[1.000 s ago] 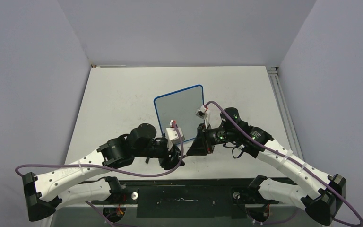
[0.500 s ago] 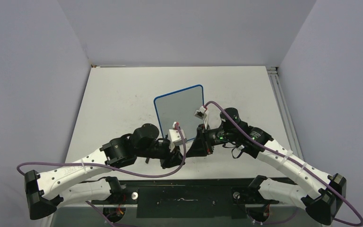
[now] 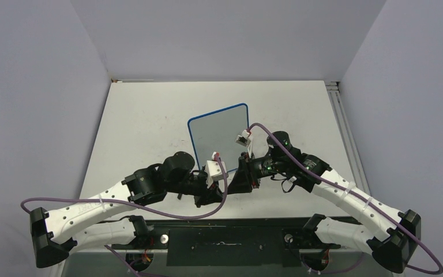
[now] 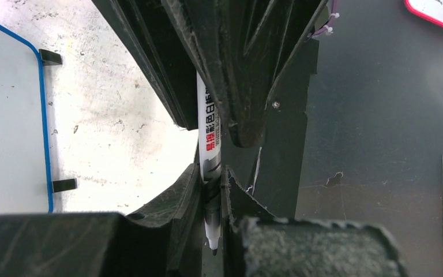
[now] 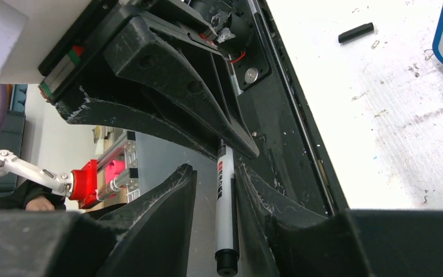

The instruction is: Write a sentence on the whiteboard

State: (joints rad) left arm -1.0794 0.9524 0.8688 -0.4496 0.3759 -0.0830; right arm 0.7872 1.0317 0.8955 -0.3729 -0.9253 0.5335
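Change: the left jaws have clamped onto the marker (image 4: 209, 138) in the last second. The right jaws have begun to slacken, with a gap showing beside the barrel.
Meaning: this looks like a hand-over from right to left that is nearly finished. No writing has started.
Whiteboard (image 3: 219, 133): on the surface (image 3: 144, 127), just beyond the meeting jaws, its face blank.
Marker: just short of the whiteboard's near edge, tip bare.
Cap (image 5: 356, 32): loose on the surface, near the whiteboard but not touching it.
Counts: one whiteboard, one marker, one cap, two arms, no sentence.
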